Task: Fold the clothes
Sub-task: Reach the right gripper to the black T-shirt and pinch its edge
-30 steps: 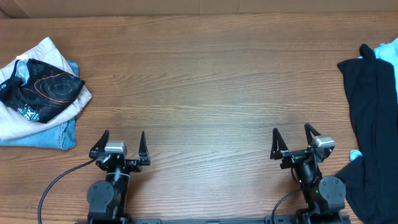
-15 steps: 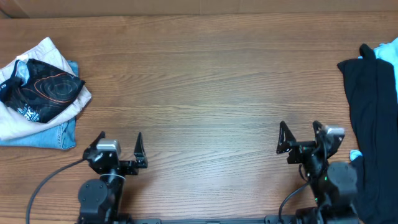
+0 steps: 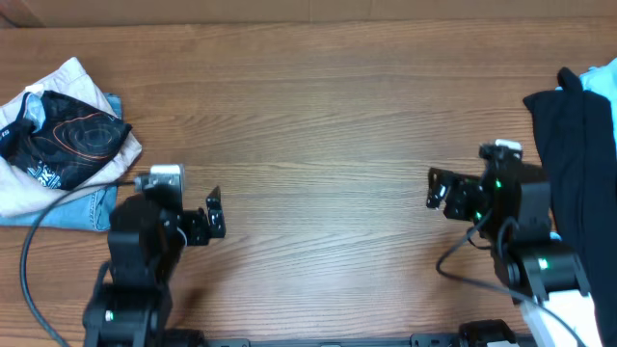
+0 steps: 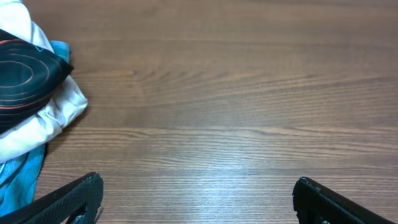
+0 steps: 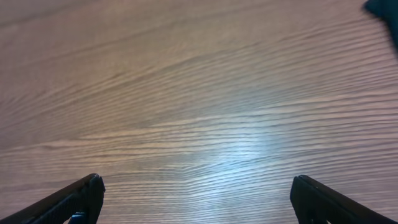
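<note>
The black T-shirt [image 3: 571,164] is running off the right edge of the overhead view, so its full outline is not showing. The right arm [image 3: 535,260] is covering part of its near end. In the right wrist view only a dark corner of fabric is showing at the top right edge, and whether it belongs to the T-shirt cannot be told. Each wrist view is cutting its own fingers off at the bottom edge.

The T-shirt is lying bunched in long folds, plain matte black, without print. It is lying just to the right of the right gripper [image 5: 196,180], apart from the fingers, and well apart from the left gripper [image 4: 198,183]. Light blue cloth [image 3: 603,82] is showing at its far end.

Count:
- Two grippers, each spreading its fingers wide over the bare wooden table [image 3: 318,116] and gripping nothing.
- One black T-shirt.
- One pile of three garments, lying beyond and to the left of the left gripper: a black printed garment [image 3: 67,140] on top, a white garment [image 3: 24,193] under it, and blue denim [image 3: 96,207] at the bottom
</note>
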Available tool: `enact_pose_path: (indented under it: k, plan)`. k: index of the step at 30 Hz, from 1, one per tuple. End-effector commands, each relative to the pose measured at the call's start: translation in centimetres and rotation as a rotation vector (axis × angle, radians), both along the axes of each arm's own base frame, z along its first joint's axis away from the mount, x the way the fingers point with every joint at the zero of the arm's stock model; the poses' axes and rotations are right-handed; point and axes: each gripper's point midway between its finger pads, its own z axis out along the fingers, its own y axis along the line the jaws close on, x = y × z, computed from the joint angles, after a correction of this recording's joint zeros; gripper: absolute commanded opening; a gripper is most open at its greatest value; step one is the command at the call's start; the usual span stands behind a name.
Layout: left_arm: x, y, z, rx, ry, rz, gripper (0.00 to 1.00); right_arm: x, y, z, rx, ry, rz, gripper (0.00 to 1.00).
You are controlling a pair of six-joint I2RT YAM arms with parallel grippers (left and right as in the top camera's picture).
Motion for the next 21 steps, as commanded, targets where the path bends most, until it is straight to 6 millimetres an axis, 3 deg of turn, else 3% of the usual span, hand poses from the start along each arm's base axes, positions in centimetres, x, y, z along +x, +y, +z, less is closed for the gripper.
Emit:
enact_pose_path:
  k: [1,4,7,10,15,21]
  plan:
    - [0.8,-0.4,1.2,-0.021,0.034,-0.009,1.00,1.3,0.2,0.7,0.021,0.011,-0.007,1.00]
    - [1.0,-0.6,0.8,-0.030,0.058,-0.017,1.00,1.1,-3.7,-1.1,0.020,0.085,-0.289,1.00]
    - [0.9,-0.6,0.7,-0.029,0.063,-0.017,1.00,-0.8,-8.4,-3.4,0.024,0.184,-0.610,1.00]
    - [1.0,-0.6,0.7,-0.029,0.061,-0.017,1.00,-2.8,-11.7,-5.8,0.045,0.293,-0.813,1.00]
    - [1.0,-0.6,0.7,-0.029,0.061,-0.017,1.00,-5.4,-15.1,-9.7,0.090,0.449,-1.026,1.00]
    - [1.0,-0.6,0.7,-0.029,0.059,-0.017,1.00,-7.9,-17.4,-13.3,0.101,0.588,-1.173,1.00]
